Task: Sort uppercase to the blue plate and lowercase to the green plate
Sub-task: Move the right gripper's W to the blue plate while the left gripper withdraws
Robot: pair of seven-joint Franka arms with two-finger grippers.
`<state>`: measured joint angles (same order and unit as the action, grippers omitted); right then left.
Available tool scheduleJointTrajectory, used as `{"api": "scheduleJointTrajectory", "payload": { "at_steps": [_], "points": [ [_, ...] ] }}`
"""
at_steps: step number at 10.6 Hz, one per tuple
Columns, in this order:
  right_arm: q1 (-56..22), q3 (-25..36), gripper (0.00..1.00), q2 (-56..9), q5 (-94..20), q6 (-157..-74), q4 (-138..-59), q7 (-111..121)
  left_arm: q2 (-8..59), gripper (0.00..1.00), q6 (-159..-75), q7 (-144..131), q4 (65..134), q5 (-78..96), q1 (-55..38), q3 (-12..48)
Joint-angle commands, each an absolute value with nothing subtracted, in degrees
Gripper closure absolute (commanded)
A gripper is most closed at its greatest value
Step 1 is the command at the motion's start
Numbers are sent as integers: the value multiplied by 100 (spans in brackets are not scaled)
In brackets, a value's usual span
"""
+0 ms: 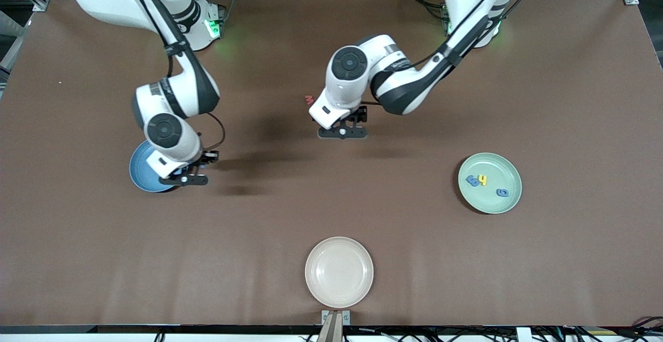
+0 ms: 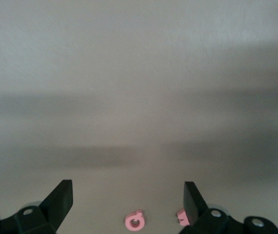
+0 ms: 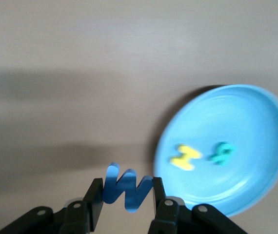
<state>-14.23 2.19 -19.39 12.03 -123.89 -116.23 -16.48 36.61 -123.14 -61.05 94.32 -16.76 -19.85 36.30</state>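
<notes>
I am seeing a cream plate [image 1: 339, 272] lying empty near the edge of the brown counter [image 1: 570, 98] closest to my front camera, about midway between the two ends. A small metal bracket [image 1: 335, 317] is sitting just past that edge, right beside the plate.

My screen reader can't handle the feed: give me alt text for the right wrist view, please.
The right gripper is shut on a blue M, held over the brown table just beside the blue plate. A yellow H and a teal-green B already lie in the plate.
</notes>
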Motion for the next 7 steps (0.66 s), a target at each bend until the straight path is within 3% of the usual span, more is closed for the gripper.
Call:
{"api": "scheduleJointTrajectory", "payload": {
  "at_steps": [1, 3, 5, 7],
  "points": [
    [-1398, 981, 55, -1644, 1107, -12532, -12049, -323, 4033, 0, -12340, -6852, 8992, -1837, -2713, 3271],
    [-1284, 1466, 55, -1722, 1107, -12795, -12093, 629, 4139, 0, -12340, -7074, 8956, -1828, -3267, 2911],
    [-1100, 1564, 55, -1810, 1012, -13470, -12452, 809, 4315, 0, -12340, -7320, 8807, -1837, -3453, 2874],
    [-1081, 1565, 52, -2091, 625, -13649, -12507, 870, 4368, 0, -12532, -7688, 8789, -1854, -3769, 2673]
  ]
}}
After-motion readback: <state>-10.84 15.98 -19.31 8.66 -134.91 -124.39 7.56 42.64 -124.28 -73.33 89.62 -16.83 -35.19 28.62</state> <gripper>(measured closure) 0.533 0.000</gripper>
